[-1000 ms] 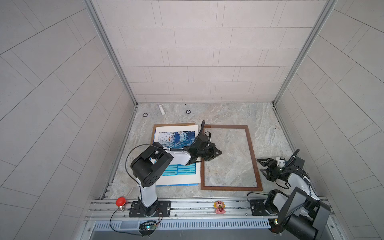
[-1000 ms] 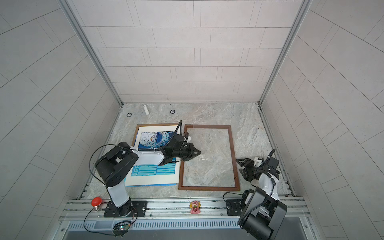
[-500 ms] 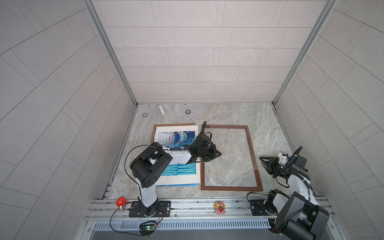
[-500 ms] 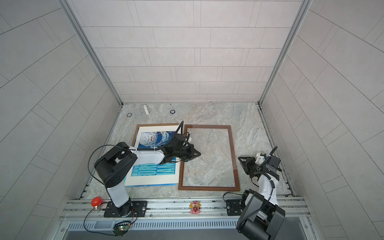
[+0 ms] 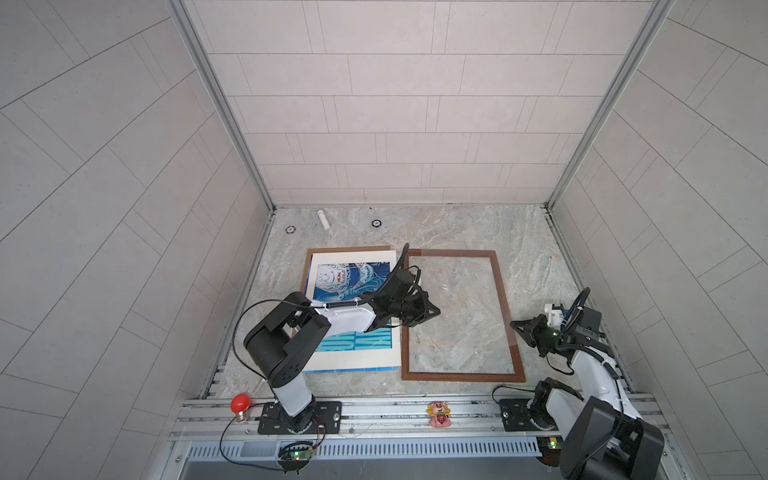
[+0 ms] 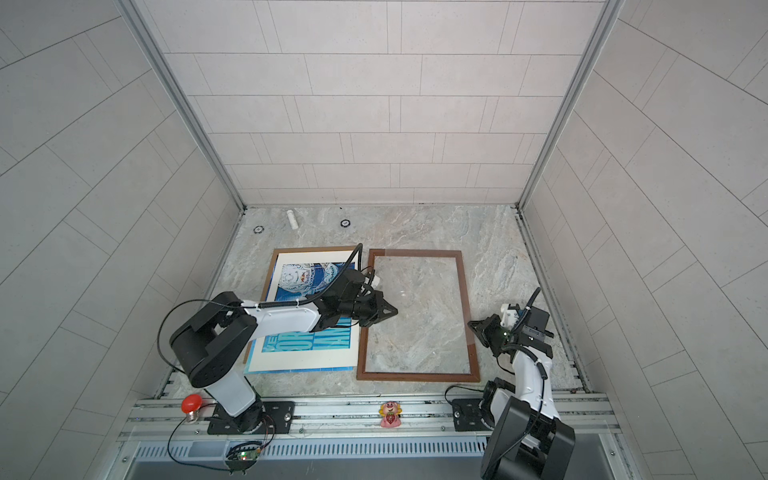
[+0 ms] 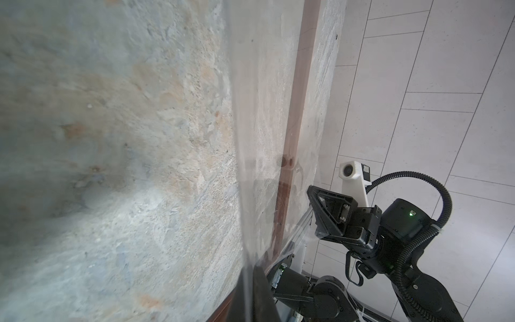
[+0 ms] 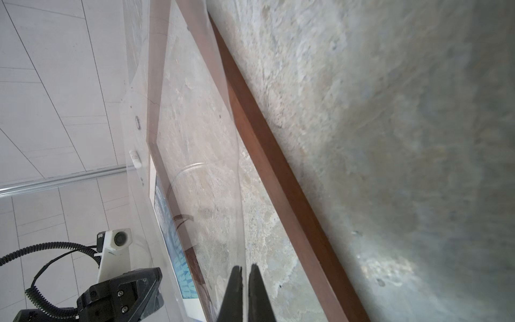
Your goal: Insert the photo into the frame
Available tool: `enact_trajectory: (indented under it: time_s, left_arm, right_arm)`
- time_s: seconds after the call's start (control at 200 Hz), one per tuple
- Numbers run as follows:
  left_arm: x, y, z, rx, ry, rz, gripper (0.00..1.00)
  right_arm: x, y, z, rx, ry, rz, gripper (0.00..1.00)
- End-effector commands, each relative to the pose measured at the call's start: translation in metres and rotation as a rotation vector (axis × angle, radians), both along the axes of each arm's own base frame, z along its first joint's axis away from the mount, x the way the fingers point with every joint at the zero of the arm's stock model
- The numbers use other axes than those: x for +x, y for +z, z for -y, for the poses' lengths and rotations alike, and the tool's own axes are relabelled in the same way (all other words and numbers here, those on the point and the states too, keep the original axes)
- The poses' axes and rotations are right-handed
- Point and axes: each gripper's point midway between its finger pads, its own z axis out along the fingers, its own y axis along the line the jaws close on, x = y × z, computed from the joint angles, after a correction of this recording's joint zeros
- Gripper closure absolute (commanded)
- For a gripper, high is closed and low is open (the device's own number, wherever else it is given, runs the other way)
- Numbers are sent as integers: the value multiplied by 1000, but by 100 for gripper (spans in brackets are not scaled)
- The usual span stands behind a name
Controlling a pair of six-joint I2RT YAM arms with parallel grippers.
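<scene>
Whereas the photo lies face-up on the backing board just beside the frame, the clear pane is held raised above that frame, left gripper and right gripper each clamped shut on opposite edges, presumably clearing the recess for loading.

**Query:** What is held by the right gripper?

**Reply:** The edge of the clear pane is clamped between the two dark fingertips, which are pressed almost flat together.

**Query:** How is the frame positioned?

**Reply:** One brown wooden rail is seen lying on the marble table, close to the clamped edge. The blue photo is seen through the pane, beyond the opposite rail.
</scene>
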Motion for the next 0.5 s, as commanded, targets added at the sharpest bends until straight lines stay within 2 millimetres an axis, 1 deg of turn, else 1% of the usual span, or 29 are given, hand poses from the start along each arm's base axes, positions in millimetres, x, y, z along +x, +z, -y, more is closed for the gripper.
enact_trajectory:
  time_s: [0.0, 0.12, 0.22, 0.4, 0.495]
  left_arm:
    - [-3, 5, 2, -27, -10, 15, 100]
    - [-8, 2, -1, -25, -21, 18, 100]
    - [-13, -3, -4, -17, -37, 21, 100]
    - [-18, -14, -16, 39, -33, 34, 100]
    - [-17, -17, -23, 61, -9, 48, 100]
  right_arm:
    - [-10, 1, -9, 3, 28, -42, 100]
    - [-21, 1, -21, 29, 69, -65, 100]
    - [-27, -5, -28, 31, 94, -76, 100]
    - [-29, -5, -29, 11, 119, -86, 100]
    - [-28, -6, -29, 5, 124, -94, 100]
